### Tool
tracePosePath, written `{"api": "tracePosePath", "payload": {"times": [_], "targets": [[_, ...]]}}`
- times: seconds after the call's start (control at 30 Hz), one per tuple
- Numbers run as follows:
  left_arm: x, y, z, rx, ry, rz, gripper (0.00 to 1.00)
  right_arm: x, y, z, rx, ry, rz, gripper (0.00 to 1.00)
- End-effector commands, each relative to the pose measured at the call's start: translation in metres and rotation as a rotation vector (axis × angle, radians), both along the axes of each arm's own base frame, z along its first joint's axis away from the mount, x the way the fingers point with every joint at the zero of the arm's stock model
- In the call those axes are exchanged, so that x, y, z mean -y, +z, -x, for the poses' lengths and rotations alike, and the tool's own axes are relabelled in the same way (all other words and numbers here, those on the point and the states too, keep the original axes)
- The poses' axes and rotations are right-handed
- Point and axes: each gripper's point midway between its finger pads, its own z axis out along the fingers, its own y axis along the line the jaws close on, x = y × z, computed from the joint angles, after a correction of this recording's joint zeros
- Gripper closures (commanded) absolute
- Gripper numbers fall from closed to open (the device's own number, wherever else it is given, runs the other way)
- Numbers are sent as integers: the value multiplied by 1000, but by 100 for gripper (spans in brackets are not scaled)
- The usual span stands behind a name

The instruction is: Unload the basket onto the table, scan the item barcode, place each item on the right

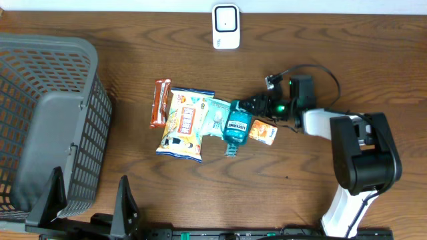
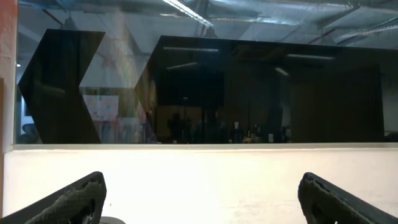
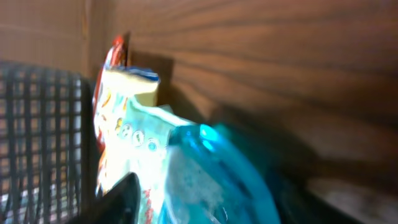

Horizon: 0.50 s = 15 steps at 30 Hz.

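A teal mouthwash bottle lies on its side among a row of groceries in the middle of the wooden table. My right gripper reaches in from the right and is opening at that bottle. In the right wrist view the bottle fills the gap between the two dark fingers. A white scanner stands at the table's far edge. My left gripper hangs open at the near left edge, holding nothing, and in its wrist view the left gripper faces a pale wall.
A grey mesh basket takes up the left side. Left of the bottle lie a red snack bar, a yellow chip bag and a pale teal packet. An orange box lies right of the bottle.
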Motion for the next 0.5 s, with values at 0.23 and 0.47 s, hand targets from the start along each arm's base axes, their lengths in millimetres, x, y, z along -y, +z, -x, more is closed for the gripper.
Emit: {"api": "tracePosePath", "payload": {"times": [0.23,0.47], "targets": [[0,-6,-4,-14,-9,1,2,100,81,-3,127,-189,707,19],[0,-51,-37,-152,-60,5,2,111,90,32,-114,-361,612,26]]}}
